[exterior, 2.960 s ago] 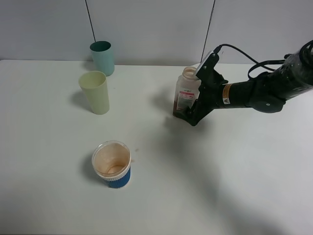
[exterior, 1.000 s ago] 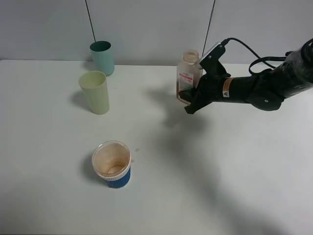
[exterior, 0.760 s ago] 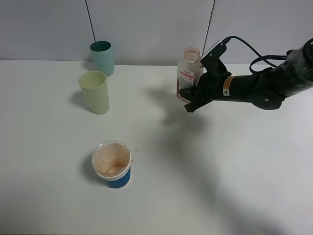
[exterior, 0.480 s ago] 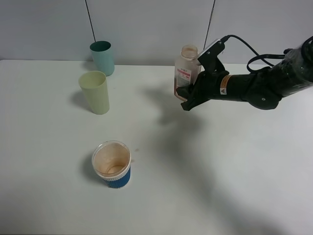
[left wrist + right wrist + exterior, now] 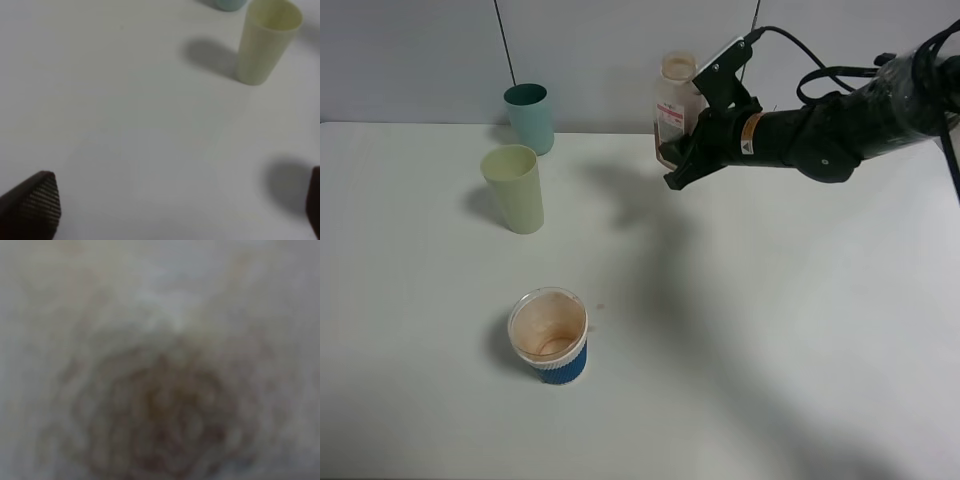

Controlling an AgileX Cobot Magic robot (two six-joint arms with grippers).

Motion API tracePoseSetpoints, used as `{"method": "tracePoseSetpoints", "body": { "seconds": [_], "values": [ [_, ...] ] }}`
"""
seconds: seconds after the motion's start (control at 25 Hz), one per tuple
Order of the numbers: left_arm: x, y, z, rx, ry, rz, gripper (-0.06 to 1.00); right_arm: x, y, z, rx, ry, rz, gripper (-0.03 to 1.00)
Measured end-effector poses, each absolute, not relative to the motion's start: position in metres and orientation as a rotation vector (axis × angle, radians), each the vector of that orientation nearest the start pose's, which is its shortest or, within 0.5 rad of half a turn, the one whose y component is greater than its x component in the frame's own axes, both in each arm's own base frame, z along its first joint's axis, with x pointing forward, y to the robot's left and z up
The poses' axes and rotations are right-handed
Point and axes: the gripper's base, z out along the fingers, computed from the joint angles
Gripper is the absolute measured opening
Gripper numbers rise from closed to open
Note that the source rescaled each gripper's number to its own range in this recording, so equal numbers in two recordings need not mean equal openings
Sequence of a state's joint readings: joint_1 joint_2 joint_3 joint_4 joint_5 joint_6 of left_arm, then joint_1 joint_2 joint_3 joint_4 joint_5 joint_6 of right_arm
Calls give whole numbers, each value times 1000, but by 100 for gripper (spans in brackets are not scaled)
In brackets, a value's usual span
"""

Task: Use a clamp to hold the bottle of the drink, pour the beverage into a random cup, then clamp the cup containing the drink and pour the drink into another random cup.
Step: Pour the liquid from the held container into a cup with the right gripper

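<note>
Right gripper (image 5: 678, 165) clamped on bottle (image 5: 672, 100), clear of table (image 5: 770, 330); transport step. Next I'd centre mouth over yellow cup (image 5: 517, 195), then tilt.

White tabletop (image 5: 770, 360), matte and plain, filling most of the exterior high view; the same tabletop (image 5: 125, 125) seen close in the left wrist view; pale grey wall (image 5: 620, 50) along its far edge; thin, dark, near-vertical left-hand line (image 5: 504, 40) and right-hand line (image 5: 757, 8) on the wall; small brown speck (image 5: 600, 306) on the tabletop, left of centre; broad soft shadow (image 5: 650, 240) at mid-tabletop.
</note>
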State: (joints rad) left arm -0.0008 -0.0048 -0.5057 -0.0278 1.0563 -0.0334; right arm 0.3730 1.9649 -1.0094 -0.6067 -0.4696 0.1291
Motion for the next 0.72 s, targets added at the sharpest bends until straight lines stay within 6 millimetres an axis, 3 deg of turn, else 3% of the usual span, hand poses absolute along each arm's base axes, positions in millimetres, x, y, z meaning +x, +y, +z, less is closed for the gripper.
{"method": "tracePoseSetpoints", "body": {
  "seconds": [0.72],
  "values": [
    [-6,-2,279,-32,2029,-55,98,385,210,194,-968,1706,194,3]
  ]
}}
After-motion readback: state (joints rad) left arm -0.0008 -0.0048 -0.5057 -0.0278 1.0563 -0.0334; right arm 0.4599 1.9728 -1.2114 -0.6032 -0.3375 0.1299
